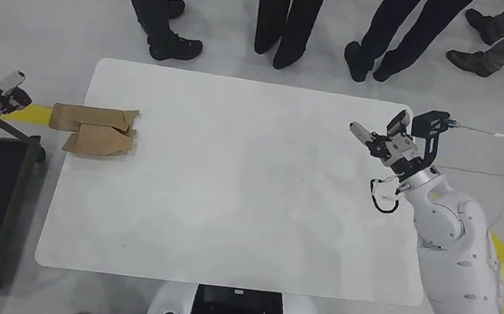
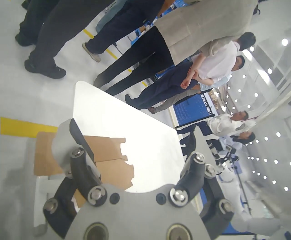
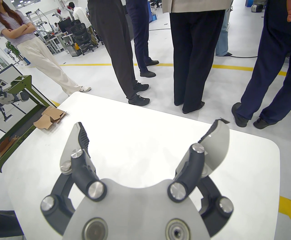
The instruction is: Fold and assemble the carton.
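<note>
Flattened brown cardboard carton (image 1: 96,130) is lying on the left edge of the smooth white rounded-corner table (image 1: 227,210). It's matte, with notched flaps on its right side, and part of it pokes out past the edge. The left gripper (image 2: 131,129) hangs off the table left of the carton, not touching it, grey metal fingers spread wide and empty. The right gripper (image 3: 150,123) is over the far right corner, well apart from the carton, with its ribbed black pads (image 3: 83,136) splayed just as wide, gripping nothing.

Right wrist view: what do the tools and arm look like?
Both the right tool and left tool have a silver plate, black linkages with steel bolts, and grey curved fingers with black pads. The right arm is glossy white, with a black cable looped at the wrist.
</note>
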